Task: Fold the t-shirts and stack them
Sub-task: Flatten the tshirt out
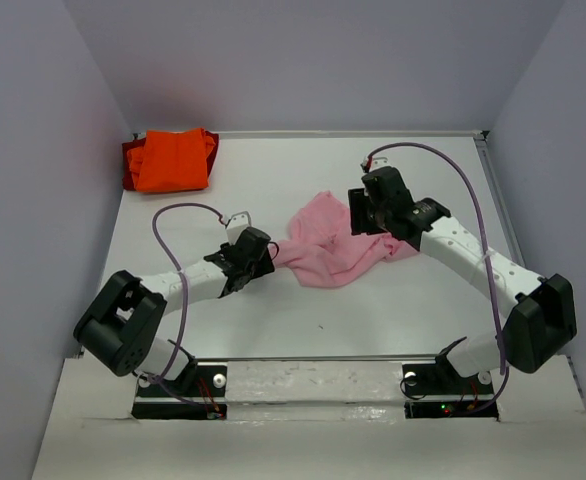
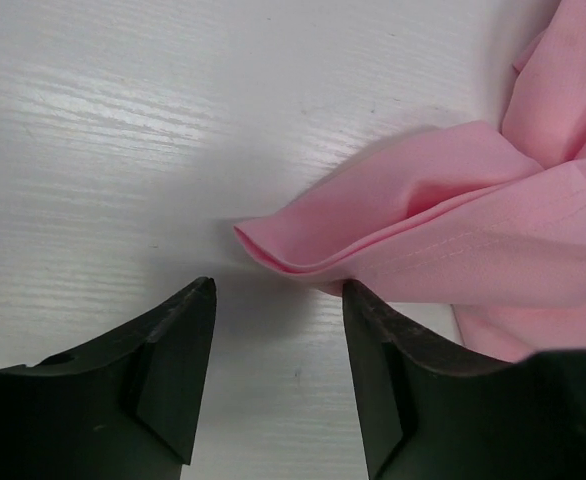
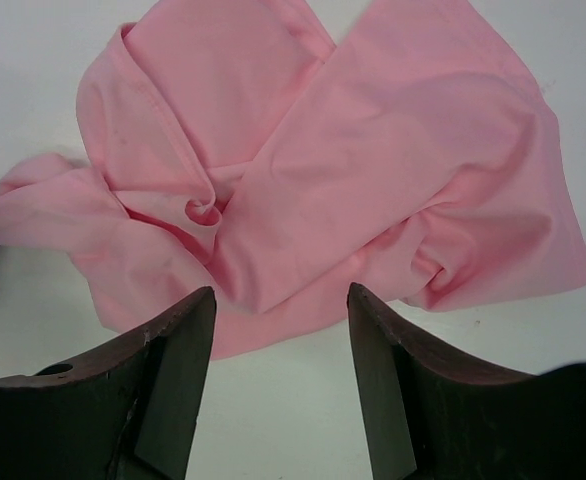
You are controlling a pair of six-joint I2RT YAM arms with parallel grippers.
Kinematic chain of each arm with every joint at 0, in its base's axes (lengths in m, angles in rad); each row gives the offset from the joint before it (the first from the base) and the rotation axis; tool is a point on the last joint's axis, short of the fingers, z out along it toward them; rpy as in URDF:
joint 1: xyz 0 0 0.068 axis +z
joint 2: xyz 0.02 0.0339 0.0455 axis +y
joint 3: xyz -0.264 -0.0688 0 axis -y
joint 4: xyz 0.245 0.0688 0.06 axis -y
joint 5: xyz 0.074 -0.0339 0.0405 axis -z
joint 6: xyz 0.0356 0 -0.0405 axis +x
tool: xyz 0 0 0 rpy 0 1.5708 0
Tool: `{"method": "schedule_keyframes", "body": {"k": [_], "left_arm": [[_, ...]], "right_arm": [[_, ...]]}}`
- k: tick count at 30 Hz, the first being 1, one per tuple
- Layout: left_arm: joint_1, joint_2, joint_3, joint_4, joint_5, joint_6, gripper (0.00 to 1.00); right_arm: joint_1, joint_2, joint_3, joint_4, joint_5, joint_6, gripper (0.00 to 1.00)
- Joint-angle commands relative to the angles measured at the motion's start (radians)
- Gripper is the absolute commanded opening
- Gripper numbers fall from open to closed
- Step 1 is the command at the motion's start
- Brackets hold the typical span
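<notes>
A crumpled light pink t-shirt (image 1: 333, 250) lies in the middle of the white table. My left gripper (image 1: 263, 258) is open at its left corner; in the left wrist view a folded pink corner (image 2: 393, 230) lies just ahead of the open gripper (image 2: 278, 290), not between the jaws. My right gripper (image 1: 358, 215) is open above the shirt's right part; the right wrist view shows the bunched shirt (image 3: 303, 170) spread beyond the open gripper (image 3: 281, 295). Folded orange t-shirts (image 1: 173, 158) sit stacked at the far left corner.
Grey walls enclose the table (image 1: 273, 320) on the left, back and right. Purple cables loop over both arms. The arm bases stand at the near edge.
</notes>
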Motion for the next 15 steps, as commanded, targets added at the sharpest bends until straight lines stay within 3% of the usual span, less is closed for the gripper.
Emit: {"method": "schedule_keyframes", "body": {"k": [1, 5, 15], "left_arm": [[-0.003, 0.003, 0.023, -0.007, -0.070, -0.014, 0.72], [-0.004, -0.014, 0.019, -0.020, -0.066, -0.050, 0.77], [0.012, -0.069, 0.047, -0.030, -0.044, -0.223, 0.77]], "right_arm": [[-0.006, -0.001, 0.000, 0.035, -0.021, -0.004, 0.61], [-0.006, 0.007, -0.006, 0.036, -0.022, -0.009, 0.61], [-0.006, 0.016, -0.040, 0.044, -0.044, -0.009, 0.60]]}}
